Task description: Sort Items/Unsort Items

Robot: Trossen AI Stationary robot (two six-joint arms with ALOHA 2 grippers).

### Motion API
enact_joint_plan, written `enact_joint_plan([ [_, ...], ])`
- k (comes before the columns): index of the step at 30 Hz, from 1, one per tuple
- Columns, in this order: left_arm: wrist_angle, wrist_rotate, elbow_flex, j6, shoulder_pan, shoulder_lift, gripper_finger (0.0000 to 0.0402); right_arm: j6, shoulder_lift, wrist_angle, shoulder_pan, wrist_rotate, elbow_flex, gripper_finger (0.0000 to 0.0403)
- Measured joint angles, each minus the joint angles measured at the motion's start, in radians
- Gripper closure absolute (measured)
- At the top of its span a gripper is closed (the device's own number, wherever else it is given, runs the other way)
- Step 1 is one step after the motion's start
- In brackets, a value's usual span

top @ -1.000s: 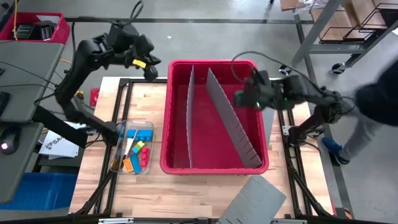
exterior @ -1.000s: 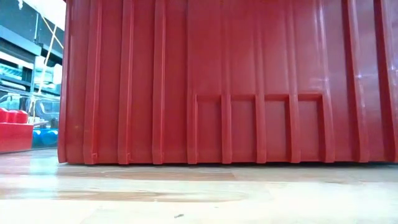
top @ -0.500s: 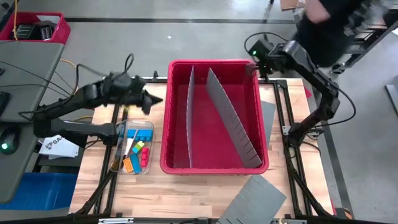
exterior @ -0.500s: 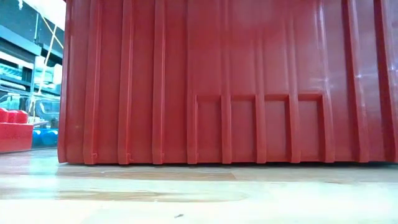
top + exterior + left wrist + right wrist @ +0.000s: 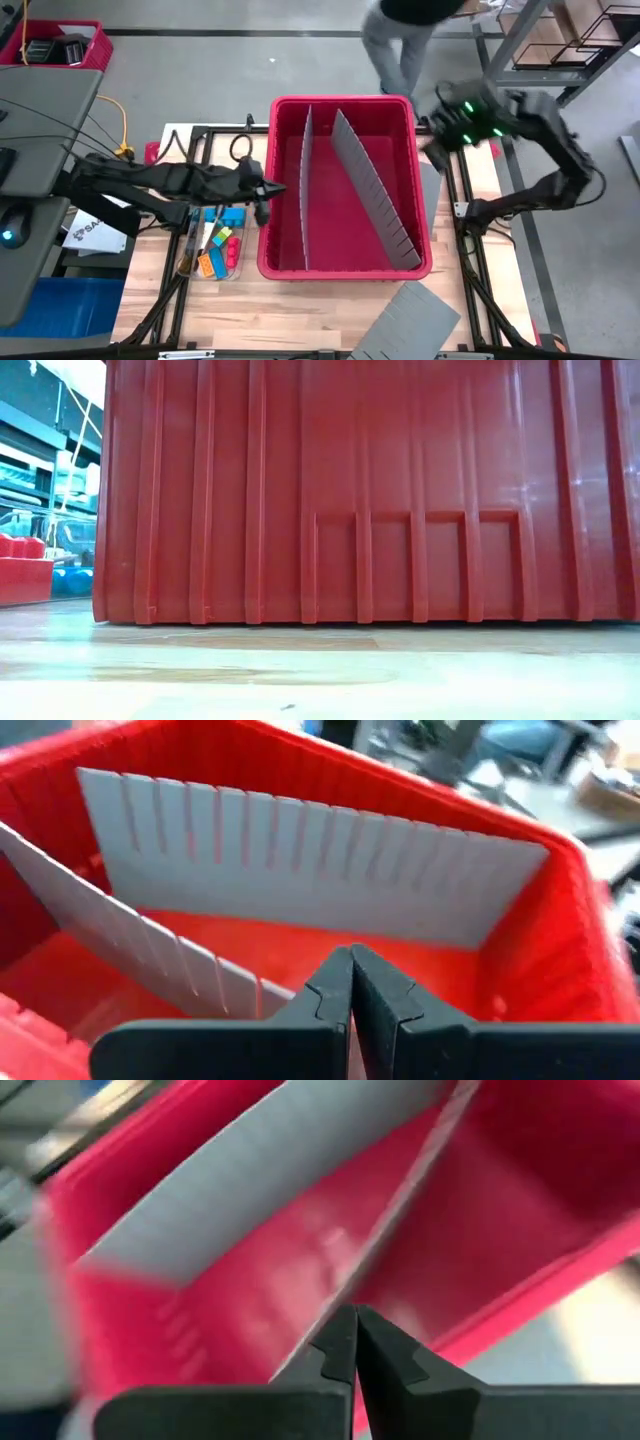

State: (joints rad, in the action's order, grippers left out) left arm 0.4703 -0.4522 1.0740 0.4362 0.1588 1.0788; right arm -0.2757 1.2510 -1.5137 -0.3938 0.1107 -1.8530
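The items point(image 5: 215, 245), small orange, blue, yellow, red and green blocks with thin dark sticks, lie in a clear tray point(image 5: 192, 235) on the table left of the red bin point(image 5: 345, 265). My left gripper point(image 5: 268, 190) is shut and empty, level with the bin's left wall and pointing over it into the bin; its wrist view shows the shut fingers point(image 5: 352, 982) before the grey dividers. My right gripper point(image 5: 356, 1330) is shut and empty. It hangs above the bin's far right corner, just outside the right wall point(image 5: 438, 150).
The red bin point(image 5: 360, 490) fills the low view. Two grey dividers point(image 5: 305, 190) point(image 5: 375, 185) stand in it. Loose grey divider sheets lie at the near right point(image 5: 405, 320) and beside the bin's right wall point(image 5: 430, 195). A person point(image 5: 400, 35) passes behind the table's far edge.
My left gripper has swung down from beyond the bin's far left corner toward the table's near edge, ending at the bin's left wall. My right gripper has left the space over the bin, gone to its far right corner, then come back just outside the right wall. The person has walked leftward behind the table.
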Motion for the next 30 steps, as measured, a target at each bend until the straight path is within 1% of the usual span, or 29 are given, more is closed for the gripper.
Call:
enact_joint_plan([
  [3,-0.083,-0.027,0.000,-0.001,-0.013,0.018,0.0401,-0.161,-0.049,-0.066,0.242,0.009,0.002,0.0402],
  [5,-0.116,-0.034,0.015,-0.002,-0.031,0.015,0.0401,-0.271,-0.058,-0.037,0.416,0.001,0.002,0.0403],
  [7,-0.127,-0.040,0.039,-0.002,-0.044,0.004,0.0401,-0.387,-0.035,0.006,0.597,-0.038,0.002,0.0403],
  [9,-0.124,-0.051,0.056,-0.029,-0.055,-0.015,0.0401,-0.505,0.013,0.040,0.781,-0.119,0.002,0.0403],
  [11,-0.118,-0.058,0.070,-0.076,-0.063,-0.035,0.0401,-0.587,0.088,0.096,0.940,-0.196,0.002,0.0403],
  [13,-0.115,-0.060,0.077,-0.119,-0.068,-0.060,0.0401,-0.682,0.187,0.153,1.071,-0.230,0.003,0.0403],
  [15,-0.118,-0.060,0.082,-0.150,-0.069,-0.091,0.0401,-0.801,0.293,0.231,1.169,-0.238,0.004,0.0403],
  [17,-0.116,-0.055,0.083,-0.181,-0.069,-0.123,0.0401,-0.936,0.401,0.360,1.234,-0.237,0.003,0.0403],
  [19,-0.092,-0.021,0.083,-0.213,-0.067,-0.152,0.0401,-1.070,0.520,0.548,1.269,-0.214,0.003,0.0403],
  [22,-0.053,0.045,0.083,-0.258,-0.066,-0.192,0.0401,-1.236,0.700,0.924,1.277,-0.162,0.003,0.0403],
  [23,-0.033,0.067,0.083,-0.264,-0.066,-0.206,0.0401,-1.281,0.756,1.079,1.275,-0.159,0.003,0.0403],
  [25,0.007,0.110,0.083,-0.258,-0.066,-0.230,0.0401,-1.329,0.874,1.322,1.268,-0.158,-0.038,0.0403],
  [26,0.024,0.121,0.083,-0.247,-0.066,-0.239,0.0401,-1.343,0.933,1.381,1.265,-0.157,-0.081,0.0403],
  [27,0.039,0.126,0.083,-0.238,-0.066,-0.246,0.0401,-1.349,0.989,1.383,1.264,-0.145,-0.132,0.0403],
  [28,0.052,0.129,0.083,-0.233,-0.066,-0.254,0.0401,-1.346,1.043,1.355,1.260,-0.124,-0.191,0.0403],
  [30,0.076,0.129,0.082,-0.231,-0.066,-0.266,0.0401,-1.337,1.141,1.246,1.258,-0.059,-0.318,0.0403],
])
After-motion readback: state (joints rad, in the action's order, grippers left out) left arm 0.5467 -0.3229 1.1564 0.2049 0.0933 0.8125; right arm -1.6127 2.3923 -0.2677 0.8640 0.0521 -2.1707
